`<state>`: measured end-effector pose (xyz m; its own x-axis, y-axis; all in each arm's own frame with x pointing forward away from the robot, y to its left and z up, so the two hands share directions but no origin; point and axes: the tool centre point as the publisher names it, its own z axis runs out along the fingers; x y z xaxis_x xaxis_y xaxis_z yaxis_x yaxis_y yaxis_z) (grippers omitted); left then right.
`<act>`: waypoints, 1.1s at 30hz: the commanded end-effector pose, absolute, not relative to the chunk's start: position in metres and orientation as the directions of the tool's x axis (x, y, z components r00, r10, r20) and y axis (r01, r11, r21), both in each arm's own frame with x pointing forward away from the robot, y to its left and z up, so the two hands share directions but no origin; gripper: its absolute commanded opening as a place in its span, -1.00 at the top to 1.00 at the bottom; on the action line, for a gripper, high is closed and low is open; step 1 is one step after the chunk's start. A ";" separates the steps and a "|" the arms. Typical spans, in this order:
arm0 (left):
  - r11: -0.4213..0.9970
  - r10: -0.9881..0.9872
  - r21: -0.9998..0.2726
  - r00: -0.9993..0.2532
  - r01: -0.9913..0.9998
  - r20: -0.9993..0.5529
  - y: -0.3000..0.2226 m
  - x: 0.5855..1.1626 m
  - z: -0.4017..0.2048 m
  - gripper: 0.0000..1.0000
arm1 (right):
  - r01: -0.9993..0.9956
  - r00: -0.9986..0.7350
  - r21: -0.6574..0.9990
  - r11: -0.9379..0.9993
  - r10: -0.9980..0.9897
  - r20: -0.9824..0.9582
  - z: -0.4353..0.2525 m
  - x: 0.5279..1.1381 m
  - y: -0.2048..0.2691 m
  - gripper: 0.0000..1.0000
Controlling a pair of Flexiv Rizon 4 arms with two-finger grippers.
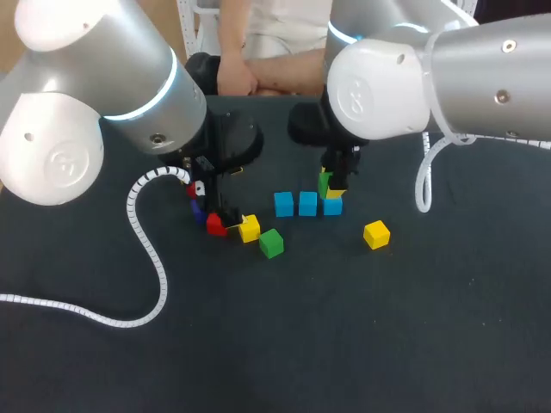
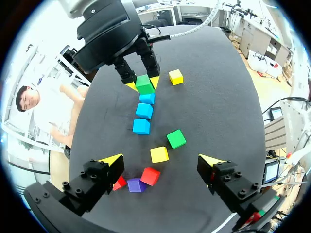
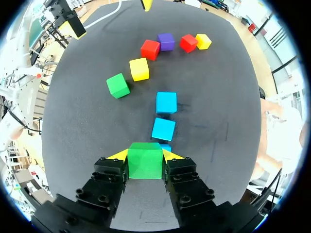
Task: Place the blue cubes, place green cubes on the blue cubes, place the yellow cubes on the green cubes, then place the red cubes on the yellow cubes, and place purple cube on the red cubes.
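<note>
Status | right pincer [image 3: 145, 155] grasping green cube [image 3: 145, 162] over end blue cube [image 2: 147, 98]; left pincer [image 2: 161, 160] released above red cube [image 2: 150, 176]

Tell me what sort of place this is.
Probably a robotics lab bench: left arm and right arm over a dark table, loose coloured cubes, right gripper shut on a green cube.

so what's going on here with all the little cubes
The right arm has its jaws shut on a green cube, holding it right over the end one of three blue cubes in a row. The left arm hangs with jaws open above a red cube, a purple cube and a yellow cube. A second green cube lies loose nearby.
</note>
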<state>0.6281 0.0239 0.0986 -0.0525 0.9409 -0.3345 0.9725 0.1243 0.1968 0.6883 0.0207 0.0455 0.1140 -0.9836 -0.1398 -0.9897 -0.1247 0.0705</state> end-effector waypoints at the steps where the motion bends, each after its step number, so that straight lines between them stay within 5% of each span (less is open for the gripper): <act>1: 0.122 0.942 0.194 -0.052 0.973 -0.332 0.023 0.630 0.099 -1.00 | -0.989 0.111 0.077 -0.123 -0.984 -0.141 0.040 0.691 0.022 1.00; 33: 0.122 0.942 0.194 -0.052 0.973 -0.332 0.023 0.630 0.099 -1.00 | -0.992 0.003 0.126 -0.019 -0.992 -0.126 0.023 0.700 0.026 1.00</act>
